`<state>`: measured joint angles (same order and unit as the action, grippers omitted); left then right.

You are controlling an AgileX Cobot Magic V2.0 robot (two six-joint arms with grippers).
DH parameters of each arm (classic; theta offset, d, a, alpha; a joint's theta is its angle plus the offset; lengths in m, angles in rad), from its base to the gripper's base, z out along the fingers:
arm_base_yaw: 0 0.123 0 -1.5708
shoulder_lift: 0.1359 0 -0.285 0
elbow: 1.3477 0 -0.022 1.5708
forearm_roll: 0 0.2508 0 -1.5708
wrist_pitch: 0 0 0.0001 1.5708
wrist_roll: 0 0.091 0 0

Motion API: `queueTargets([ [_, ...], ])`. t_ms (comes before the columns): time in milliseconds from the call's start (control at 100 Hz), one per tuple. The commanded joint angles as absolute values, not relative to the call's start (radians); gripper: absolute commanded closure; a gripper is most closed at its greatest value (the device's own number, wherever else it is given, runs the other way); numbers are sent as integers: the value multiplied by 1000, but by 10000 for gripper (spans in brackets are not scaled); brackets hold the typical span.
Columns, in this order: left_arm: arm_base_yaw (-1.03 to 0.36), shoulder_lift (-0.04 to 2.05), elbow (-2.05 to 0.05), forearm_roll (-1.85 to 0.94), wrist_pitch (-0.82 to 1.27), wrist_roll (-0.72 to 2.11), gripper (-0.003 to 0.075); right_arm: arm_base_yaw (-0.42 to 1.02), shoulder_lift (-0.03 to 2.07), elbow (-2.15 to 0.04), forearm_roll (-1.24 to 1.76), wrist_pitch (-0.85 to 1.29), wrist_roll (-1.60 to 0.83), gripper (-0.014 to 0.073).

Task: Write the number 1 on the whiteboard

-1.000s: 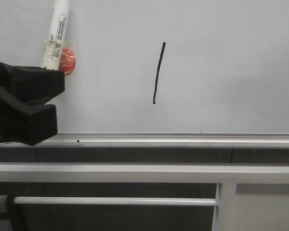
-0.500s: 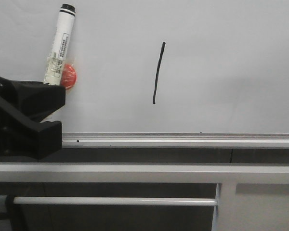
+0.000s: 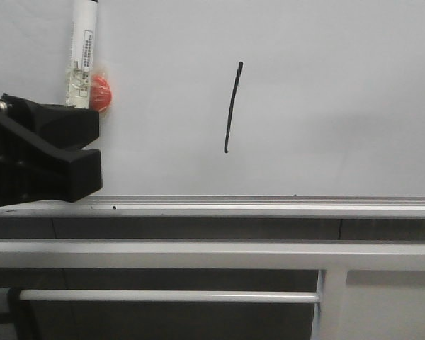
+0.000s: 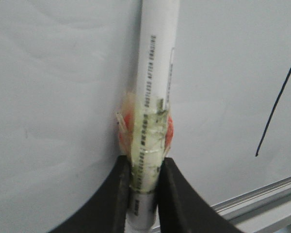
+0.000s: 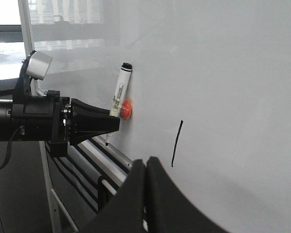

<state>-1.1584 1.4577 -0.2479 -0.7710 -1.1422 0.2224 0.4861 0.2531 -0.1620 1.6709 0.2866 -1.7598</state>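
The left gripper [image 4: 144,187] is closed tight on a white marker [image 4: 155,73] with tape around it. The marker points down. The right gripper [image 5: 146,167] has its two black fingers pressed together with nothing between them.

In the front view, the number 1 [image 3: 232,108] is a thin black line near the middle of the whiteboard [image 3: 326,92], leaning a little. The marker [image 3: 81,49] is well off at 9 o'clock from it. A red round thing [image 3: 101,94] is taped to the marker. The silver rail [image 3: 269,205] runs along at 6 o'clock, with grey frame bars [image 3: 198,253] under it. Nothing covers the line.
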Motion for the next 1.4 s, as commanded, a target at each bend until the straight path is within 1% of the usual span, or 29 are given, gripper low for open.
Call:
queueTargets([
  [0,-1148,1439,-270,-812,-1385,202,741,481,261,-190,1681,304,-1761,657],
  [290,-1148,1439,-270,-819,-1385,202,741,481,261,-190,1682,306,-1761,657],
  [650,-1091,1439,-271,-774,-1385,174,741,481,261,-190,1682,307,-1761,657],
  [1390,-1091,1439,-271,-716,-1385,172,741,481,261,-190,1683,307,-1761,657],
])
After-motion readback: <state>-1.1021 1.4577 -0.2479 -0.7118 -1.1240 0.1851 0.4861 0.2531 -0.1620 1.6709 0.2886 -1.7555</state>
